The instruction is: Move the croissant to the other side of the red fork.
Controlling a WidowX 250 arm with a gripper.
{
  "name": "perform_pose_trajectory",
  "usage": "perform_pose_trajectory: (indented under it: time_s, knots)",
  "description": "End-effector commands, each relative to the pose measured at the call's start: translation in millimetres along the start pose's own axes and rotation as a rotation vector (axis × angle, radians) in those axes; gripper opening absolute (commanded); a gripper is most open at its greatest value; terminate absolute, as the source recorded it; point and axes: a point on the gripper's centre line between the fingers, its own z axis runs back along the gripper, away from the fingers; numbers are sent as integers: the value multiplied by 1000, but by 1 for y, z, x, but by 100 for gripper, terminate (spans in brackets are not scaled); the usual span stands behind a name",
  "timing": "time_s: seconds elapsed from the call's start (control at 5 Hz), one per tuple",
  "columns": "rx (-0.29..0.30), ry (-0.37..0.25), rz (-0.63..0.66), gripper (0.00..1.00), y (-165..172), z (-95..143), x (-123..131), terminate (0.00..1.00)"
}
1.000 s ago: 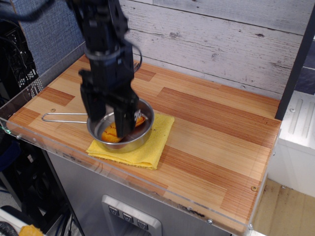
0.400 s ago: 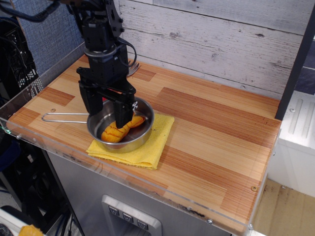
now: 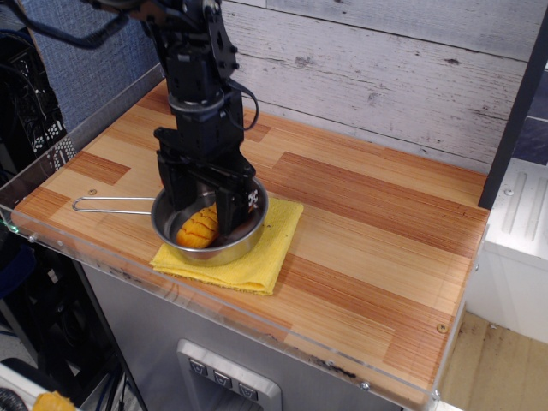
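Observation:
The croissant (image 3: 198, 229), orange-yellow with brown stripes, lies inside the steel pan (image 3: 174, 237). My gripper (image 3: 204, 208) hangs straight down over the pan with its two black fingers (image 3: 232, 214) spread apart. Their tips reach into the bowl, just behind and to the right of the croissant. The right finger covers the pastry's right end. The gripper is open and holds nothing. The red fork is hidden behind the arm.
The pan stands on a folded yellow cloth (image 3: 257, 261) near the counter's front edge. Its thin wire handle (image 3: 107, 204) points left. A clear acrylic rim (image 3: 257, 321) runs along the front. A white plank wall (image 3: 385, 68) stands behind.
The gripper has shifted to the right over the pan, still spread open. The croissant has turned in the bowl and now shows as a shorter ridged lump.

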Motion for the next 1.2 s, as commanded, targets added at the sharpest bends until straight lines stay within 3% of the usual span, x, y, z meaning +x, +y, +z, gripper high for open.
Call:
perform_pose_trajectory:
  time_s: [0.0,0.2,0.4,0.6,1.0]
  knots:
    - [12,5,-16,100,-4,-3,4,0]
    - [6,14,1,100,0,-7,5,0]
    - [8,13,21,0,2,-7,6,0]
    - [1,-33,10,0,1,15,6,0]
    - [-72,-201,14,0,15,95,-2,0]
